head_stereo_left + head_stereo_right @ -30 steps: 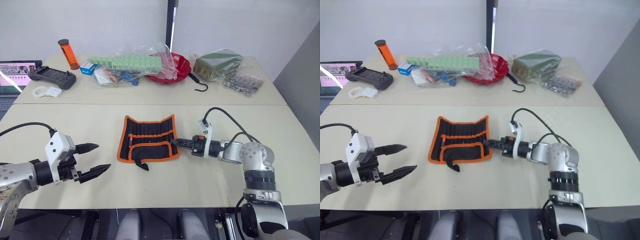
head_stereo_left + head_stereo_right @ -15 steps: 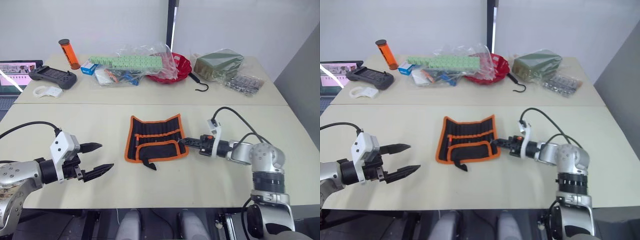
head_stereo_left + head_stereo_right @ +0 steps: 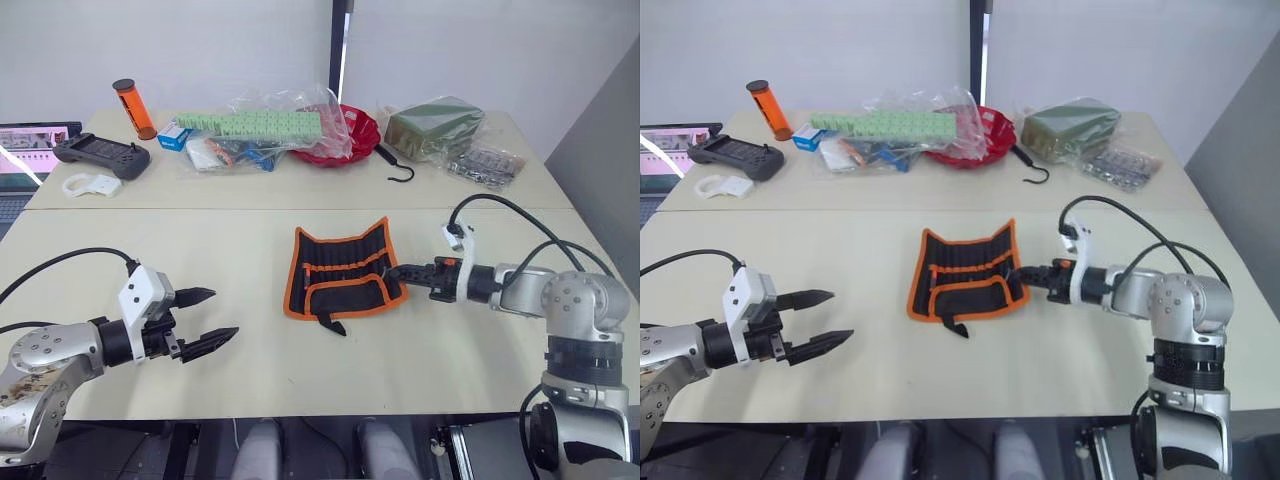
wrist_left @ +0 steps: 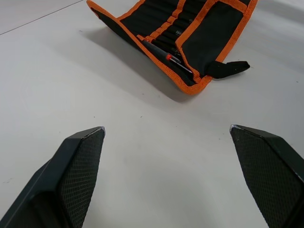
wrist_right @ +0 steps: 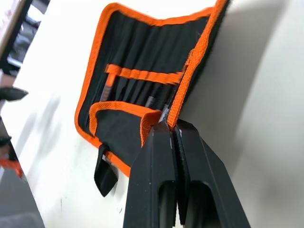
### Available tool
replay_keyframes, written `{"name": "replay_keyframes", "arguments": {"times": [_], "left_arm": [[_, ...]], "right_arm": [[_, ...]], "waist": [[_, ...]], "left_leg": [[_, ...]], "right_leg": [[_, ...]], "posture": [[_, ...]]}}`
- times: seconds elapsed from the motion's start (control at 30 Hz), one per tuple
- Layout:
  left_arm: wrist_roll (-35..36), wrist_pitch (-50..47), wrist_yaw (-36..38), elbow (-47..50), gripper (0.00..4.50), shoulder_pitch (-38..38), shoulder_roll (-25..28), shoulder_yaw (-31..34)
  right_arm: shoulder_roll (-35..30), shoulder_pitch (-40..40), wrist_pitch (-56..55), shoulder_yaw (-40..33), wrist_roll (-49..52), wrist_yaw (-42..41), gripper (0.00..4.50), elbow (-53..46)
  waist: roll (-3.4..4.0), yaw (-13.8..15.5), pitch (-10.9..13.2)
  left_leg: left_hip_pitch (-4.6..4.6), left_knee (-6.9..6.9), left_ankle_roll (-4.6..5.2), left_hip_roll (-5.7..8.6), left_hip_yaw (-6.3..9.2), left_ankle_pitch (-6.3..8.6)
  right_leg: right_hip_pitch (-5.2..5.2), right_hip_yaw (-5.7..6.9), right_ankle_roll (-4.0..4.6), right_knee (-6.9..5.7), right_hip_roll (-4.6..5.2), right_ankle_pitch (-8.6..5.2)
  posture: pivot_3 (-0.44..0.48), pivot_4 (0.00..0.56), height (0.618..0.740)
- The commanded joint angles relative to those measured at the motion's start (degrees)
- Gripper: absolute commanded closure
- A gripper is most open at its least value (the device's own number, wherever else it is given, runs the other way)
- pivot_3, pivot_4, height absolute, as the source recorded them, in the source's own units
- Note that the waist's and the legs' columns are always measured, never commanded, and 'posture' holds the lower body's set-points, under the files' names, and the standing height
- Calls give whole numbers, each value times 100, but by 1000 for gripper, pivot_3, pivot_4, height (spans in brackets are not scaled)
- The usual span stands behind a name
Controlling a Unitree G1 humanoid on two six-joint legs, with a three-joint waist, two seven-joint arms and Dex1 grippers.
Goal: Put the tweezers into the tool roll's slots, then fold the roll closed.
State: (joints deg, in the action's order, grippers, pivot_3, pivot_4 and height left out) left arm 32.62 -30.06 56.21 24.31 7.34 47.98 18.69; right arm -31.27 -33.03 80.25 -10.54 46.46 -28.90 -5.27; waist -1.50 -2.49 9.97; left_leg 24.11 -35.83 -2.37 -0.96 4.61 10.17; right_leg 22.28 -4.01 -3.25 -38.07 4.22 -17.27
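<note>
The roll lies open mid-tabletop, long side running 9 to 3 o'clock, with the right end effector pinched shut on its 3 o'clock edge, and the wide-open, empty left end effector far off toward 8 o'clock.

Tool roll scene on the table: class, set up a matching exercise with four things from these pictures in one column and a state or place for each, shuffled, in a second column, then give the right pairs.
Things:
1. tool roll
2. left gripper
3. right gripper
4. black hook

States or places:
A. fingers spread apart above bare table
B. on the far table, beside the red bowl
C. lying open, orange edge pinched at one side
D. fingers closed together on an orange edge

Pairs: 1-C, 2-A, 3-D, 4-B
</note>
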Motion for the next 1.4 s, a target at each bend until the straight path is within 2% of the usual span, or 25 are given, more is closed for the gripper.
{"name": "replay_keyframes", "arguments": {"times": [0.03,0.27,0.97,1.07,1.2,1.4], "left_arm": [[-138,111,18,209,0,96,114,-70],[-132,66,-125,362,0,139,18,-59],[-178,138,-248,394,0,113,-27,-150],[-184,145,-244,359,0,65,-19,-173],[-149,133,-248,334,0,-11,-39,-182],[-148,129,-218,300,0,-9,-21,-136]], "right_arm": [[-78,-295,-56,359,-202,84,4485,-267],[350,-747,387,552,-208,291,4485,-314],[1263,-659,232,882,-867,615,4485,230],[1283,-600,142,945,-911,506,3675,325],[1336,-598,112,824,-847,362,2263,413],[1441,-643,285,266,-512,135,267,466]], "waist": [[0,0,0],[0,1,0],[1,2,0],[1,1,1],[1,3,0],[1,2,0]], "left_leg": [[0,0,0,1,0,0],[2,1,0,-1,1,0],[2,0,0,1,1,0],[2,1,0,0,1,0],[1,0,0,1,1,0],[-1,0,0,0,1,0]], "right_leg": [[0,0,0,0,1,0],[2,1,1,0,0,0],[3,1,1,-1,1,0],[3,1,1,-1,0,0],[2,1,1,-1,1,0],[2,1,1,-3,-1,1]], "posture": [[0,150,740],[0,150,740],[0,150,740],[0,150,740],[0,150,740],[0,150,740]]}}
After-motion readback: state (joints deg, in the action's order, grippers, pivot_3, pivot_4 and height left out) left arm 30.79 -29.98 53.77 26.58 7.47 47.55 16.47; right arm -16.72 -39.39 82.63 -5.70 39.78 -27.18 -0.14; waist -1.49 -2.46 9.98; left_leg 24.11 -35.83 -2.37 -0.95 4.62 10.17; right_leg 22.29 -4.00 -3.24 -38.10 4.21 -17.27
